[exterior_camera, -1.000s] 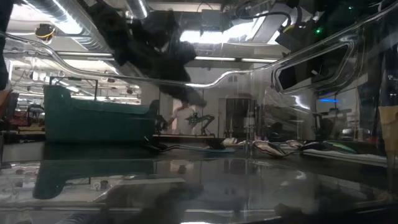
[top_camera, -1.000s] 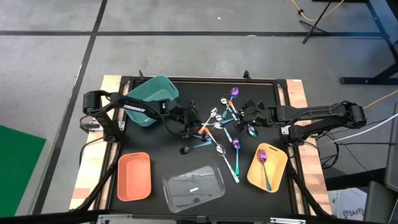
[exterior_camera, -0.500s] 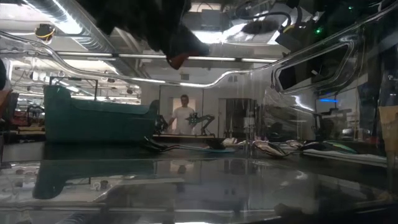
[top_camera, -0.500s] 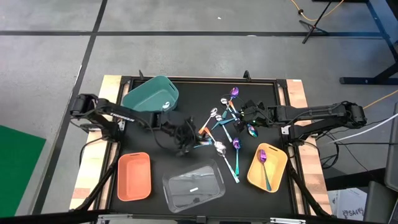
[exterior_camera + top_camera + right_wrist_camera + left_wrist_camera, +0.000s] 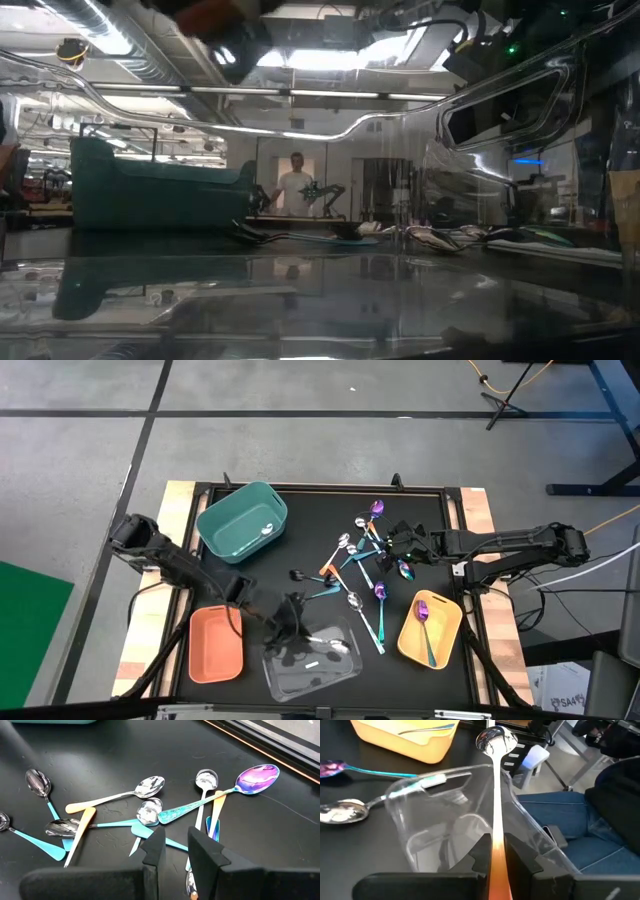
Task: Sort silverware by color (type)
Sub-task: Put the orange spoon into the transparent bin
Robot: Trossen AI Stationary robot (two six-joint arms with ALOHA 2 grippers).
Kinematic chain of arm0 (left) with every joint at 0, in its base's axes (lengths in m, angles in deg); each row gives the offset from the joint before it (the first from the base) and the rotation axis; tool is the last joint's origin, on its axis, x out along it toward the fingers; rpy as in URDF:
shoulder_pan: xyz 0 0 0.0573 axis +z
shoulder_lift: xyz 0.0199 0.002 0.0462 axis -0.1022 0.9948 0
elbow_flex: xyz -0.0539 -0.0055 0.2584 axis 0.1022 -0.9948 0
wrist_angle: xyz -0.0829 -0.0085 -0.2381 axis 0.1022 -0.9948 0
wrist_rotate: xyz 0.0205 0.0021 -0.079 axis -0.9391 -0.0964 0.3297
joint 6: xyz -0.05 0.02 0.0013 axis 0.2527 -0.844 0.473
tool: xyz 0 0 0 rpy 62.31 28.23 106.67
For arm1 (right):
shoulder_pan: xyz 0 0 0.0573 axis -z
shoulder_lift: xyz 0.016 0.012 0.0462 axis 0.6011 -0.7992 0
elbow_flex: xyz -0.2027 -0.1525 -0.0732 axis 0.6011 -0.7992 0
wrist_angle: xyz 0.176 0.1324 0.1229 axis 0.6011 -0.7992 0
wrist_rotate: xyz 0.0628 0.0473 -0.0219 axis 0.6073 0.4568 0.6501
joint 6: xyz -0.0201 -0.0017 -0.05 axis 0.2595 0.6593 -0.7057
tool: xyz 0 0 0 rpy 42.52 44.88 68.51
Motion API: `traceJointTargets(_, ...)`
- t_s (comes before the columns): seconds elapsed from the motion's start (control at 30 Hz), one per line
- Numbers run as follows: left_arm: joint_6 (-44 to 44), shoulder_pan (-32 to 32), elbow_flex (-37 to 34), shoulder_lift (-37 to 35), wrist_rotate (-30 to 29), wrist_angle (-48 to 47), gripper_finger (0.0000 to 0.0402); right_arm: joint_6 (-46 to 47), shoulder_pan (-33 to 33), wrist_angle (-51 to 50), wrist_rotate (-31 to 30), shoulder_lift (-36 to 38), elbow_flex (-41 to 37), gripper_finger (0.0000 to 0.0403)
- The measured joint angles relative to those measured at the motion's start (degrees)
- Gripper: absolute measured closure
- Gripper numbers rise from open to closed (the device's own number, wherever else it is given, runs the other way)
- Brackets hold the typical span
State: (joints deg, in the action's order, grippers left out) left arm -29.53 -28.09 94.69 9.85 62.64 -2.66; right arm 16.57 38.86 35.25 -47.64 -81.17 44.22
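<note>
Several spoons lie in a loose pile (image 5: 360, 565) on the black table top; the right wrist view shows silver bowls (image 5: 150, 784), orange and teal handles, and a purple bowl (image 5: 257, 777). My left gripper (image 5: 292, 628) hangs over the clear bin (image 5: 312, 660), shut on an orange-handled silver spoon (image 5: 495, 795). My right gripper (image 5: 393, 543) hovers over the pile's right side, open (image 5: 175, 837) with nothing between its fingers. In the yellow bin (image 5: 445, 635) lies a purple-bowled spoon (image 5: 424, 622), and in the teal bin (image 5: 240, 525) a silver one (image 5: 266, 528). My left gripper pinches the spoon's orange handle (image 5: 496, 857) between its two fingers. The spoon runs along the fingers, and its silver bowl (image 5: 495, 740) sticks out ahead of them. The fingers slant down from the table's left side. The spoon is lifted clear, above the clear bin's inside.
A salmon bin (image 5: 216, 643) stands at the near left, beside the clear bin. Bare black table top lies between the teal bin and the near bins. Wooden strips (image 5: 478, 510) edge the table on both sides. Through the low view a person stands far off in the room.
My left gripper has swung from the spoon pile in the middle toward the table's near edge and a little up, rolling as it went. It carries the orange-handled spoon, which now hangs over the clear bin. My right gripper has kept still.
</note>
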Motion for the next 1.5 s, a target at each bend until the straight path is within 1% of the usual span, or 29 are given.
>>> traceJointTargets(0.2, 3.8, -4.5, 0.0, 0.0, -8.3, 0.0, 0.0365, 0.0, 0.0, 0.0, 0.0, 0.0, 0.0, 0.0331)
traceJointTargets(0.37, 6.6, -6.7, 0.0, 0.0, -12.8, 0.0, 0.0364, 0.0, 0.0, 0.0, 0.0, 0.0, 0.0, 0.0331)
traceJointTargets(0.47, 9.4, -7.7, 0.1, 1.1, -14.2, 0.2, 0.0364, 0.0, 0.0, 0.0, 0.0, 0.0, 0.0, 0.0331)
traceJointTargets(0.57, 11.2, -8.6, 0.1, 2.7, -14.6, 0.0, 0.0364, 0.0, 0.0, 0.0, 0.0, 0.0, 0.0, 0.0331)
traceJointTargets(0.93, 11.0, -9.2, 0.0, 8.3, -14.0, -0.2, 0.0364, 0.0, 0.0, 0.0, 0.5, 0.0, 0.0, 0.0331)
traceJointTargets(1.17, 10.8, -9.2, 0.0, 9.8, -13.3, -0.2, 0.0364, 0.0, 0.0, 0.0, 0.5, 0.0, 0.0, 0.0331)
traceJointTargets(1.5, 10.6, -9.2, 0.0, 9.8, -12.4, -2.0, 0.0363, 0.0, 0.0, 0.0, 0.7, 0.0, 0.0, 0.0331)
